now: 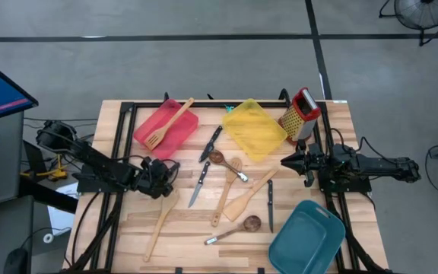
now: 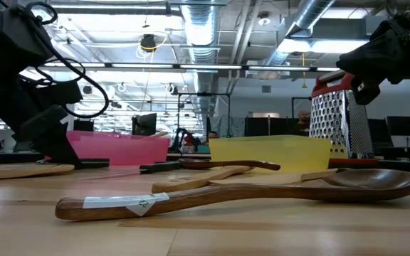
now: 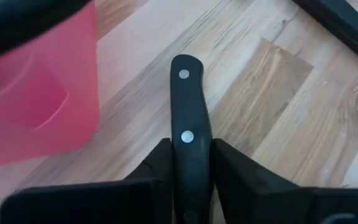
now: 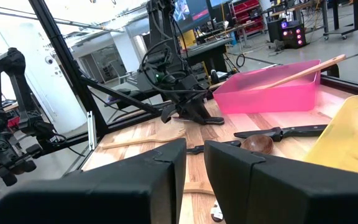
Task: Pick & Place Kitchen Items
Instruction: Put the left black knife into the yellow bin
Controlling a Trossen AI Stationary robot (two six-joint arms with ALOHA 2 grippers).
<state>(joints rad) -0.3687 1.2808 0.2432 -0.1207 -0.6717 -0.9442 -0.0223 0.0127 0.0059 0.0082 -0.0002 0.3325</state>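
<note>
The left gripper (image 3: pixel 191 177) clamps a black-handled knife (image 3: pixel 190 118) crosswise, handle lengthwise between the fingers, just beside the red tray (image 3: pixel 39 99)

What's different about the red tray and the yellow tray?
The red tray holds a wooden slotted turner; the yellow tray shows no utensil inside. The red tray lies near the left gripper, which grips a black knife handle; the yellow tray sits beside the grater, near the idle right gripper. Both are shallow plastic trays at the table's far side.
</note>
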